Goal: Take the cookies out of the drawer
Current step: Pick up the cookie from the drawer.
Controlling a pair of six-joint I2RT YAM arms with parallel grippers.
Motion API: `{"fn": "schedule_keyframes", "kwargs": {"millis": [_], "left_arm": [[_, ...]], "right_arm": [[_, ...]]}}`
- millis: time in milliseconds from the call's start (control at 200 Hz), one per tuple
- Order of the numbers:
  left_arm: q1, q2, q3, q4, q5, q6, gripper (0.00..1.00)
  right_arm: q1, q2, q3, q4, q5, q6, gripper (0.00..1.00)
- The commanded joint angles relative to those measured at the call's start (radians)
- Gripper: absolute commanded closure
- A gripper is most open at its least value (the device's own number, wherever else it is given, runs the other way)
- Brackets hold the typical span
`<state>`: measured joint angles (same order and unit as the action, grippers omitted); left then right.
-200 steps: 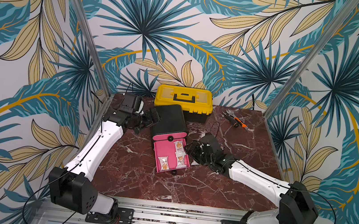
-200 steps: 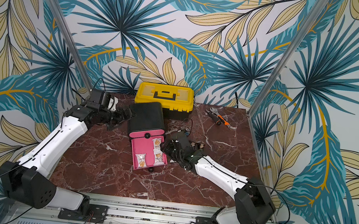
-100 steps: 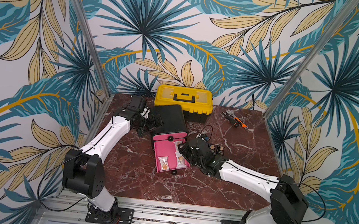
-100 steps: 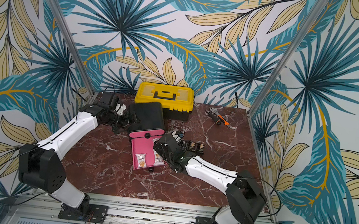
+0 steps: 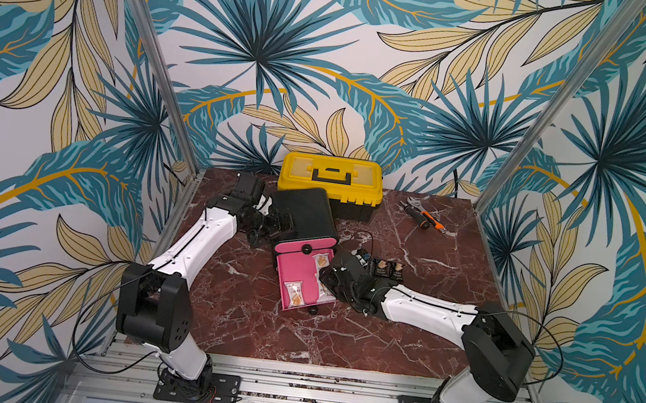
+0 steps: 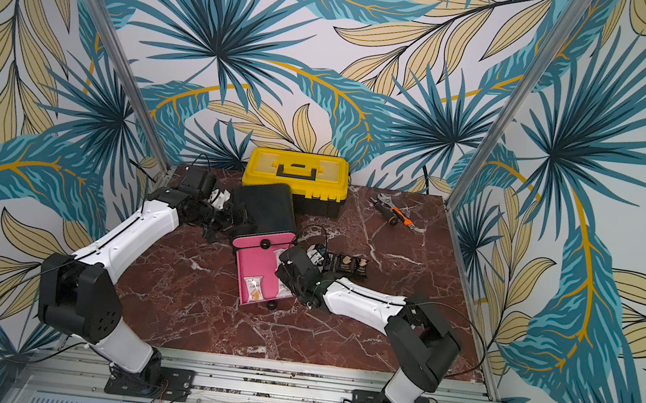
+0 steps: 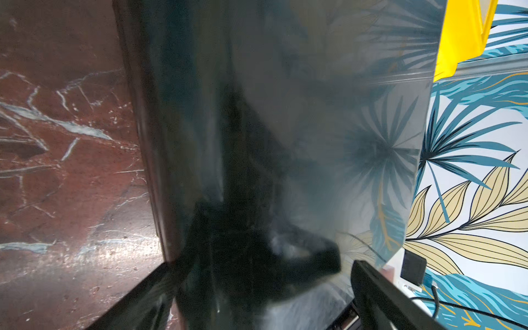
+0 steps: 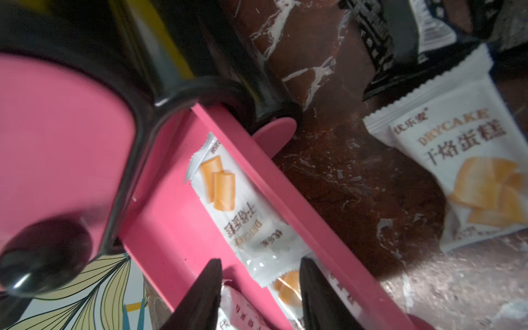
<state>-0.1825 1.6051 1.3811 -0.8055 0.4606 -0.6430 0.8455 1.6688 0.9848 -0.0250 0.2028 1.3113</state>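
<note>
The pink drawer stands pulled out of the black cabinet. White cookies lie in it, one at its near end. Another lies along its right wall. My right gripper hangs open over that wall side, its fingers on either side of that packet's end. A white packet and black cookies lie on the table right of the drawer. My left gripper is open against the cabinet's left side.
A yellow toolbox stands behind the cabinet at the back wall. Orange-and-black hand tools lie at the back right. The red marble table ends in a metal rail at the front.
My right gripper has moved left from beside the drawer to over its right side. The left arm has swung in, bringing its gripper against the cabinet's side.
</note>
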Motion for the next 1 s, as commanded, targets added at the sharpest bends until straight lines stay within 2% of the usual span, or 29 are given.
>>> {"fn": "schedule_keyframes", "kwargs": {"millis": [0, 180, 501, 771, 881, 992], "left_arm": [[-0.003, 0.006, 0.006, -0.013, 0.025, 0.022, 0.0], [-0.003, 0.008, 0.015, -0.014, 0.023, 0.024, 0.0], [-0.002, 0.01, 0.023, -0.027, 0.018, 0.027, 0.0], [-0.003, -0.002, 0.012, -0.023, 0.015, 0.025, 0.0], [-0.003, -0.014, 0.006, -0.025, 0.011, 0.026, 0.0], [-0.002, -0.026, 0.0, -0.026, 0.006, 0.026, 0.0]], "right_arm": [[0.007, 0.025, 0.021, -0.019, 0.017, 0.023, 0.51], [0.006, 0.07, 0.074, -0.045, 0.021, 0.007, 0.55], [0.006, 0.08, 0.104, -0.118, 0.028, -0.012, 0.79], [0.013, 0.069, 0.152, -0.236, 0.018, -0.086, 0.99], [0.031, 0.057, 0.187, -0.314, 0.026, -0.128, 0.98], [0.061, 0.051, 0.234, -0.442, 0.059, -0.173, 0.82]]}}
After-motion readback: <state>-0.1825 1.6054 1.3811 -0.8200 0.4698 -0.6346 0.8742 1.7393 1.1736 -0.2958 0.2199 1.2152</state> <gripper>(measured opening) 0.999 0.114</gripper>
